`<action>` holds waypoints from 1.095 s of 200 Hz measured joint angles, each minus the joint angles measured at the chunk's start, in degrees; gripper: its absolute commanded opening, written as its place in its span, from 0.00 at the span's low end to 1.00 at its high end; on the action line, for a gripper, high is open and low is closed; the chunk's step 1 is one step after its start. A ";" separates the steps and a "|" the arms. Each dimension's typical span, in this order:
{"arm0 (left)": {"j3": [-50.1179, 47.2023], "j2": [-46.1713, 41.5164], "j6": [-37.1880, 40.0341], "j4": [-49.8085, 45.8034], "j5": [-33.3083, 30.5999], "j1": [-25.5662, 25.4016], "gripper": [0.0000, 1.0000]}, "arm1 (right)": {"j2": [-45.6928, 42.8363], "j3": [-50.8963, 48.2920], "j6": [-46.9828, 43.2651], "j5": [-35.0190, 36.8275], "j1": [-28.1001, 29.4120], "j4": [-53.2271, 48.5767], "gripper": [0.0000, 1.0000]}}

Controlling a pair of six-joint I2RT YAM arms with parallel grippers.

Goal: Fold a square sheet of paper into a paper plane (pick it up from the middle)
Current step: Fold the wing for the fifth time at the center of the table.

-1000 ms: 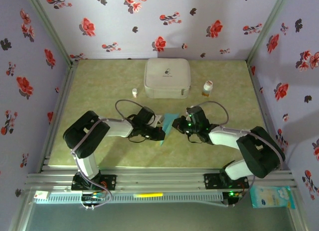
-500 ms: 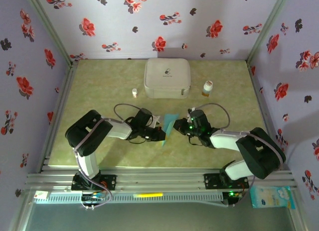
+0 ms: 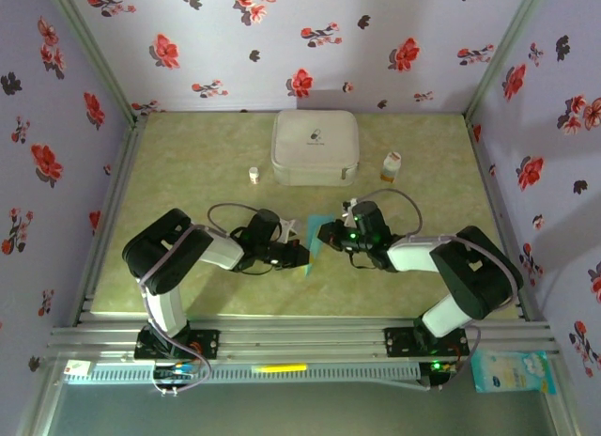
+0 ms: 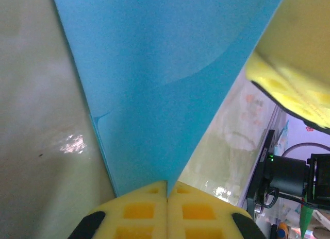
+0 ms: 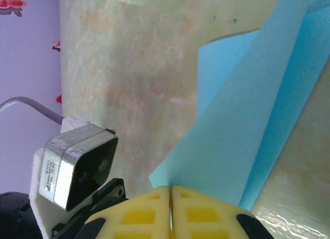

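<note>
On the table (image 3: pixel 188 163), well behind the work, a white case (image 3: pixel 315 147) is seen, and it is not involved. Near the table's middle the two arms are brought close together, and the blue paper (image 4: pixel 165 84) is held between them, already folded into a narrow, layered shape. Whether it rests on the surface cannot be told. The left gripper (image 4: pixel 166 190) is seen fully closed, its yellow pads pinched on the paper's pointed end. The right gripper (image 5: pixel 170 193) is likewise closed tight on an edge of the folded layers. A small bottle (image 3: pixel 392 165) and a smaller jar (image 3: pixel 254 174) are seen standing beside the case.

The main hazard is judged to be tension. Should the arms be drawn apart or twisted unevenly, the thin paper could be torn at a pinch or pulled from one grip. A crease could also be set crooked if the layers are allowed to slide before being pressed.
</note>
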 measured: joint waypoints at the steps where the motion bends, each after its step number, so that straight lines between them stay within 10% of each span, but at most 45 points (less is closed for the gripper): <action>1: -0.02 0.00 0.00 0.00 0.02 0.02 0.00 | 0.00 0.04 -0.04 0.00 0.00 -0.02 0.09; 219: -4.24 0.85 -8.13 8.98 1.46 2.12 0.00 | 7.91 3.43 -1.42 -7.19 -3.06 1.55 0.10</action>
